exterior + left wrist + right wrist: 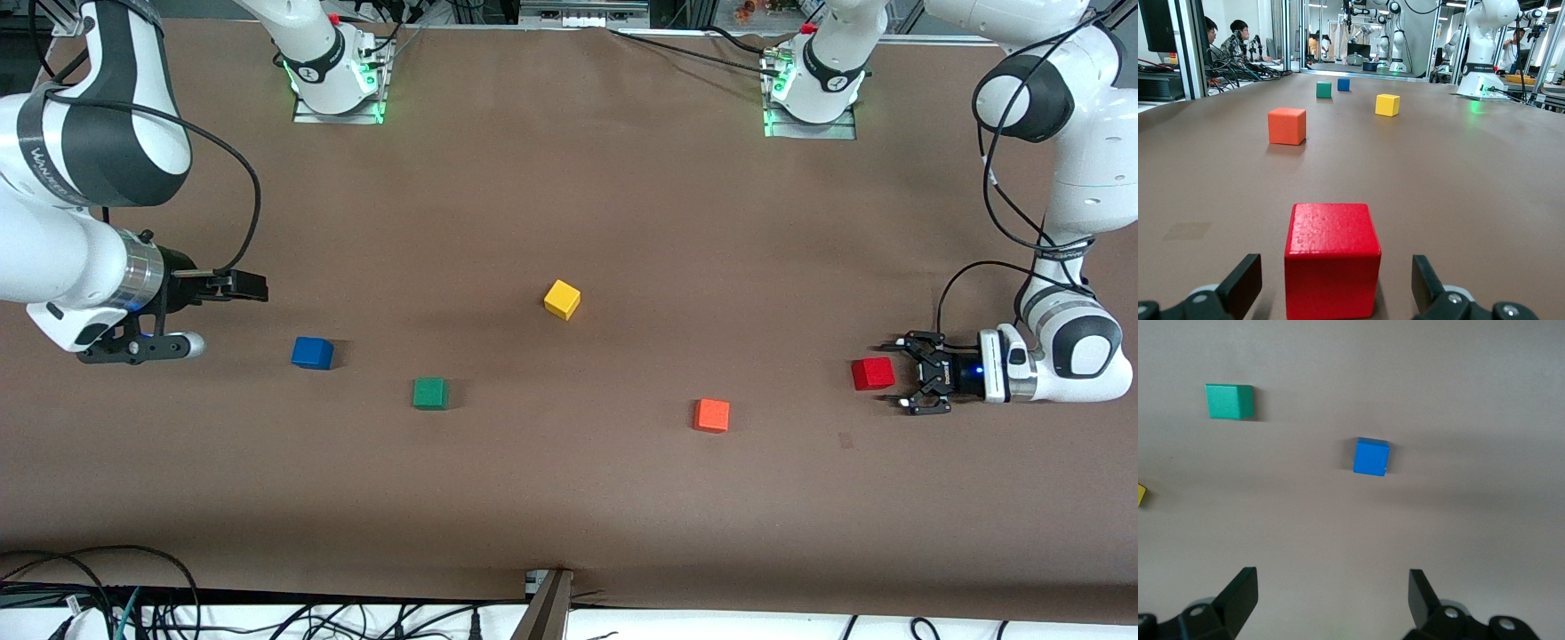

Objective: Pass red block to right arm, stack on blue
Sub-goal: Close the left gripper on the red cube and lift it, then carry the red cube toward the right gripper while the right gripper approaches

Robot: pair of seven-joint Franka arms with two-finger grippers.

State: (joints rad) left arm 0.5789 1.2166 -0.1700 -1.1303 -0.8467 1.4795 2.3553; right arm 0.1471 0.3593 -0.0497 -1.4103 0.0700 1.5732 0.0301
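The left gripper (900,377) sits low at the left arm's end of the table (569,498), its two fingers (1241,283) spread wide, pointing along the table toward the right arm's end. The red block (872,374) rests on the table just in front of the fingertips, untouched. The right gripper (258,289), also spread and holding nothing, hangs over the right arm's end, near the blue block (312,353). Five cubes lie on the table, one of each colour: red, blue, a green block (430,393), a yellow block (562,300) and an orange block (711,415). The red cube has no long axis; one flat face turns squarely to the left wrist camera. No writing on the cubes; the lettering on the right arm's black band is too small to read.
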